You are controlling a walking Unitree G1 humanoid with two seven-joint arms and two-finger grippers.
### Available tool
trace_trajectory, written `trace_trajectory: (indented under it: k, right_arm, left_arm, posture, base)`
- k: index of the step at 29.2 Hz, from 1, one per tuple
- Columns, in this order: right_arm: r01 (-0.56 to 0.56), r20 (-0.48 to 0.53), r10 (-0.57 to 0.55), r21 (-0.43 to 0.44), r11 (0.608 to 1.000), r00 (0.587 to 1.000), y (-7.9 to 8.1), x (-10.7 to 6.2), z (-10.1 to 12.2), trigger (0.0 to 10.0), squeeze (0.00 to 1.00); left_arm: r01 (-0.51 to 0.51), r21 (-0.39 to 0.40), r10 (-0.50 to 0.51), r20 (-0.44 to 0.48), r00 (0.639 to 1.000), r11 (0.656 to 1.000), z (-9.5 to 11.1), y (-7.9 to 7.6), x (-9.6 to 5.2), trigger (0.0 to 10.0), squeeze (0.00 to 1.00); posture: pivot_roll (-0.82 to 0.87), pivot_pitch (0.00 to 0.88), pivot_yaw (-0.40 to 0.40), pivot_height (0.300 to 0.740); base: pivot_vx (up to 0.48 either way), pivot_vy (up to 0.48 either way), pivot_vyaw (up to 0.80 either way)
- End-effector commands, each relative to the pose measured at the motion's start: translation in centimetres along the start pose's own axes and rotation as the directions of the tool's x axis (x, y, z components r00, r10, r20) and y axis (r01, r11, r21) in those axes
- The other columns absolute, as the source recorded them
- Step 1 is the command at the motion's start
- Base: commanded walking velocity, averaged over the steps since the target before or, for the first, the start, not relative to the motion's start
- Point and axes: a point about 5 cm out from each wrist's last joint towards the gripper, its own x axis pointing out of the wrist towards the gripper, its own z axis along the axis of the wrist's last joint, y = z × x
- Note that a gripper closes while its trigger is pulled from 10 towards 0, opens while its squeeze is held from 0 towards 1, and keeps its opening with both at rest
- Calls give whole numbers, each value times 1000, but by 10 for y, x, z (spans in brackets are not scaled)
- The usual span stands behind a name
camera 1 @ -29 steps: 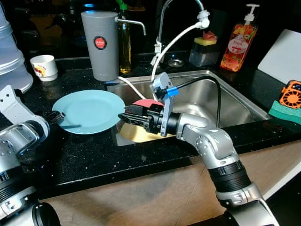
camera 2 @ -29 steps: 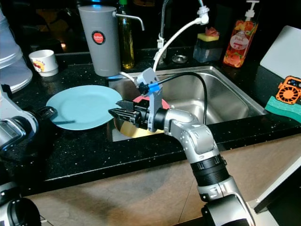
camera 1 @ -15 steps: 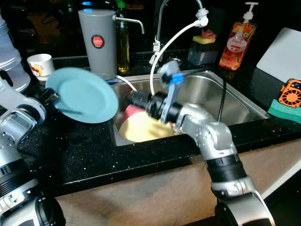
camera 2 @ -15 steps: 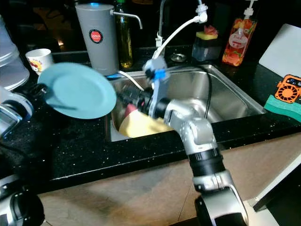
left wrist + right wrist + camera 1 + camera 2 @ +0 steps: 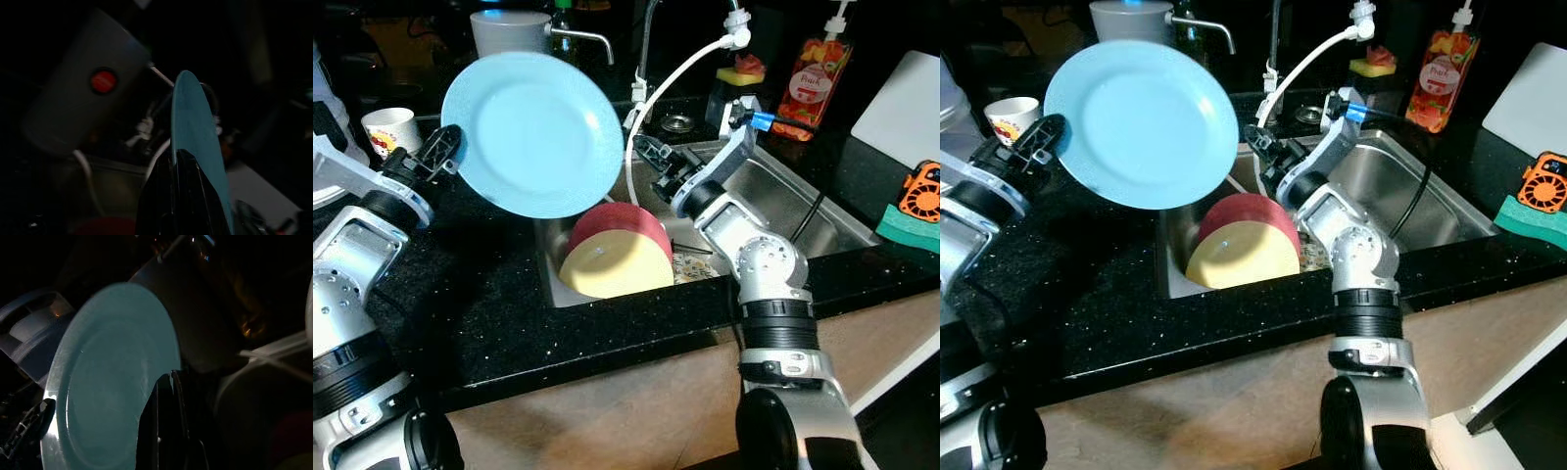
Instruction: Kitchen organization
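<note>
Above the left rim of the sink [image 5: 803, 211], raised and tilted face-forward: light blue plate [image 5: 533, 132], pinched at its lower left edge by the left end effector [image 5: 445, 147], both fingers clamped on the rim. Down in the basin, leaning upright one against the other: red plate [image 5: 617, 220] behind, yellow plate [image 5: 612, 269] in front. Poised over the basin near the white faucet hose [image 5: 675, 73]: right end effector [image 5: 656, 166], carrying nothing, finger spread impossible to judge. Probably a transfer of the blue plate toward the stack in the sink. To do it well: keep the pinch firm, since a thin-edge grip lets a plate swing; bring the plate's right edge to the right end effector for it to grip; lower slowly, bottom edge first; aim for the gap just in front of the yellow plate and match its lean; steer clear of the hose, close to the path; release only once the plate rests on the basin floor and against its neighbour. Likely hazards: slipping from the rim grip, clattering onto the black tabletop [image 5: 489, 284]. As for writing: round red badge [image 5: 103, 81] on the grey canister [image 5: 73, 107], lettering unreadable; fruit-printed label on the pump soap bottle [image 5: 813, 73], text too small to read; coloured print on the white cup [image 5: 389, 129], also illegible.
</note>
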Motion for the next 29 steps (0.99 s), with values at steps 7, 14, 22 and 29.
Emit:
trace_trajectory:
  k: [7, 14, 22, 29]
  right_arm:
    - [-63, -35, 69, 146, 987, 997, 10, 3, -3, 10000, 0]
    - [-110, -56, 120, 158, 981, 991, 18, 2, -6, 10000, 0]
    - [-138, -37, 149, 208, 968, 988, 22, 1, -3, 0, 0]
    - [-164, -28, 175, 228, 960, 984, 24, -1, -1, 0, 0]
  left_arm:
    - [152, 4, -152, -57, 987, 988, -1, -17, -6, 0, 0]
    - [171, -9, -171, -84, 982, 985, -7, -18, -7, 0, 0]
    - [156, 9, -155, -98, 983, 988, -9, -15, -8, 0, 0]
    - [146, 9, -145, -97, 985, 989, -9, -12, -8, 0, 0]
  posture:
    - [49, 109, 19, 740]
    - [49, 109, 20, 740]
    - [46, 109, 21, 740]
    - [45, 99, 22, 740]
  base:
    - [0, 0, 0]
    - [0, 0, 0]
    - [0, 0, 0]
    - [0, 0, 0]
